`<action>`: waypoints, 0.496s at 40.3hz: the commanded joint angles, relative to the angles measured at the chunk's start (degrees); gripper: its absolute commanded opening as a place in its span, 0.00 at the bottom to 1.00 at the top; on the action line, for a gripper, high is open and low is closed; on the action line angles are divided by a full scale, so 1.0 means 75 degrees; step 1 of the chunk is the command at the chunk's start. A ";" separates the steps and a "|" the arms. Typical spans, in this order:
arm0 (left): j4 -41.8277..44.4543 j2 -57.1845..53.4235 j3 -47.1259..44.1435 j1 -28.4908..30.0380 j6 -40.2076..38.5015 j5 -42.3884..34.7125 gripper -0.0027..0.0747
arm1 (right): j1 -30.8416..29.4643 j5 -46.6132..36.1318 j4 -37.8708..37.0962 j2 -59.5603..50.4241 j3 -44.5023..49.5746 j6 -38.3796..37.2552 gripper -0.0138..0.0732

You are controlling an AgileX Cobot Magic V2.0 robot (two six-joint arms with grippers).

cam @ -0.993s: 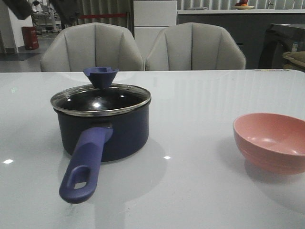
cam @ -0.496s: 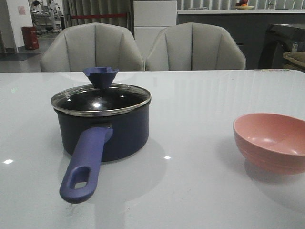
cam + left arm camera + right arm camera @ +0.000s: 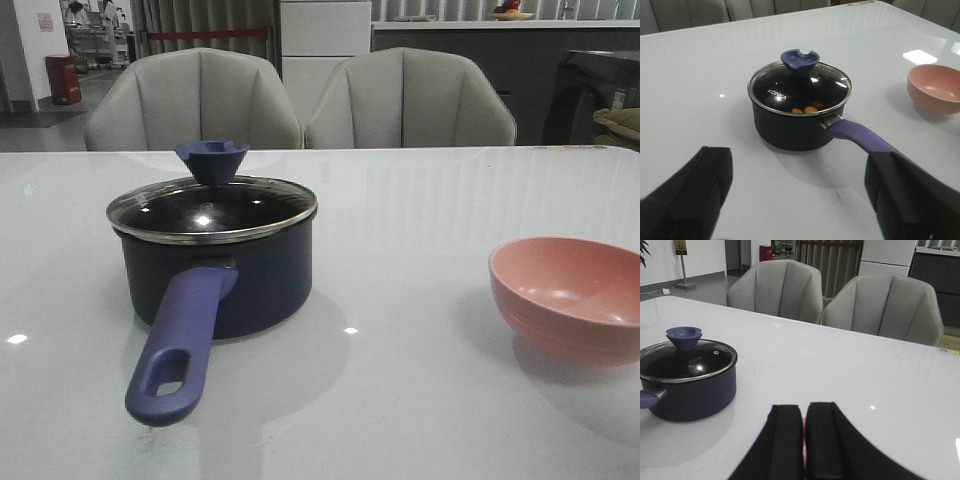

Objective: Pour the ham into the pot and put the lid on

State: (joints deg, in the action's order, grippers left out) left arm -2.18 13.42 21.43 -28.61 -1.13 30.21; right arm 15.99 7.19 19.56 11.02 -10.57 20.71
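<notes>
The dark navy pot (image 3: 225, 285) stands on the white table's left half, its purple-blue handle (image 3: 178, 350) pointing toward the front edge. The glass lid (image 3: 212, 208) with its flared knob (image 3: 212, 160) lies flat on the rim. Through the glass in the left wrist view, orange-pink ham (image 3: 807, 109) slices lie in the pot (image 3: 790, 132). My left gripper (image 3: 800, 165) hangs open well short of the pot, holding nothing. My right gripper (image 3: 804, 412) is shut, far from the pot (image 3: 690, 390); a pink sliver shows in the slit between its fingers. Neither gripper appears in the front view.
An empty pink bowl (image 3: 570, 295) sits at the table's right side, also visible in the left wrist view (image 3: 935, 87). Two grey chairs (image 3: 195, 100) (image 3: 410, 100) stand behind the table's far edge.
A dark arm part that hung in the top-left corner of the front view one second ago has left the frame. Pot, lid and bowl have not moved.
</notes>
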 commanded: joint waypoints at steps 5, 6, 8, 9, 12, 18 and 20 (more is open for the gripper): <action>-0.0090 -0.0155 0.0082 0.0002 -0.0095 -0.0700 0.33 | 0.0019 -0.0637 0.0022 0.0068 -0.0187 0.0041 0.38; -0.0090 -0.0155 0.0082 0.0002 -0.0095 -0.0700 0.25 | 0.0019 -0.0637 0.0022 0.0068 -0.0187 0.0041 0.38; -0.0090 -0.0155 0.0082 0.0002 -0.0095 -0.0685 0.17 | 0.0019 -0.0637 0.0022 0.0068 -0.0187 0.0041 0.38; -0.0105 -0.0155 0.0082 0.0002 -0.0095 -0.0685 0.21 | 0.0019 -0.0637 0.0022 0.0068 -0.0187 0.0041 0.38; -0.0137 -0.0155 0.0082 0.0002 -0.0095 -0.0685 0.24 | 0.0019 -0.0637 0.0022 0.0068 -0.0187 0.0041 0.38; -0.0150 -0.0155 0.0082 0.0002 -0.0095 -0.0700 0.24 | 0.0019 -0.0637 0.0022 0.0068 -0.0187 0.0041 0.38; -0.0150 -0.0155 0.0069 0.0002 -0.0095 -0.0700 0.24 | 0.0019 -0.0637 0.0022 0.0068 -0.0187 0.0041 0.38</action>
State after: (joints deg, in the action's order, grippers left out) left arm -2.66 11.64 20.63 -28.61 -1.13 29.84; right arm 15.99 7.19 19.56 11.02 -10.57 20.71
